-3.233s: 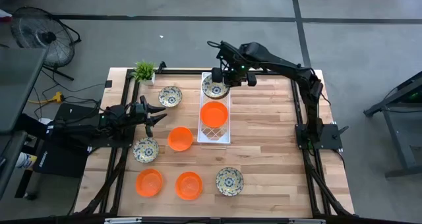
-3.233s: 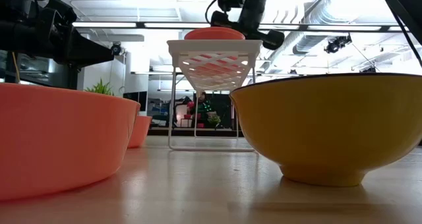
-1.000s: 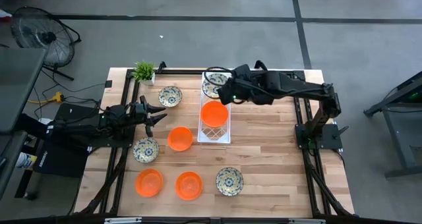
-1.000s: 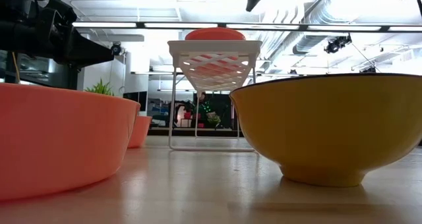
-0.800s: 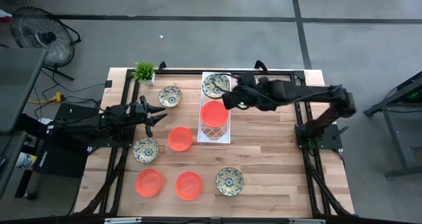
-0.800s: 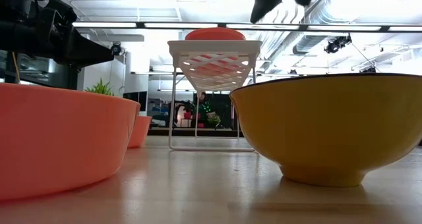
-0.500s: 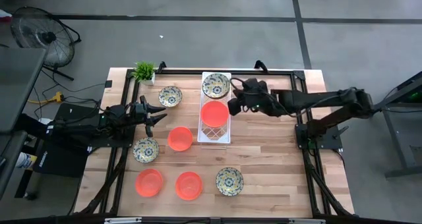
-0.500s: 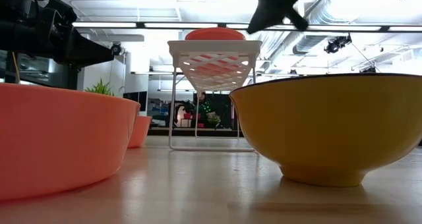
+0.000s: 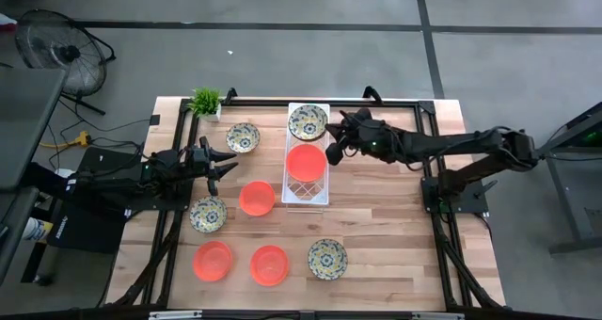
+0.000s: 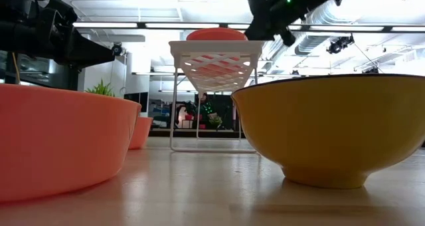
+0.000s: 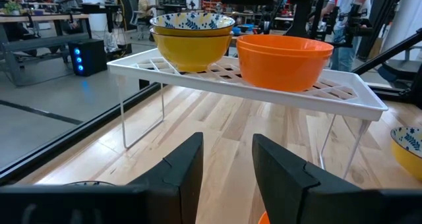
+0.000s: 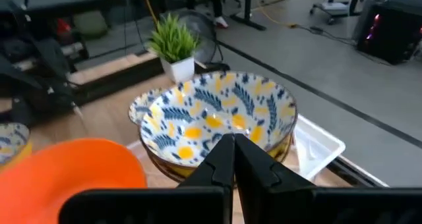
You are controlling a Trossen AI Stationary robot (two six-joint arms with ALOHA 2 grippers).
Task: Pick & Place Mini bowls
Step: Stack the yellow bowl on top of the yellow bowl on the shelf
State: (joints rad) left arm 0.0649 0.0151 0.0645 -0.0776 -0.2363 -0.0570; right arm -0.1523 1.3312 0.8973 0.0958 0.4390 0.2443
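A white wire rack [image 9: 320, 190] stands mid-table. On its far end a cream, blue-and-yellow patterned mini bowl [image 9: 308, 122] sits stacked in a second one [image 11: 191, 51]. An orange mini bowl [image 9: 307, 162] rests on the rack beside them. My right gripper [image 9: 331, 148] is shut and hovers just right of the rack above rack-top height, nearly level, facing the patterned bowl [image 12: 217, 118]. It touches nothing. My left gripper [image 9: 221, 162] waits open at the table's left, facing the rack [image 11: 250, 79].
On the table lie patterned bowls [image 9: 243, 136], [image 9: 208, 213], [image 9: 326, 258] and orange bowls [image 9: 257, 198], [image 9: 213, 260], [image 9: 270, 264]. A small potted plant [image 9: 205, 102] stands at the far left corner. Bare wood stretches right of the rack.
My right gripper has drawn back from above the rack toward the table's right edge and risen slightly. It has tipped from pointing steeply down to nearly level and opened and shut again. The bowls have not moved.
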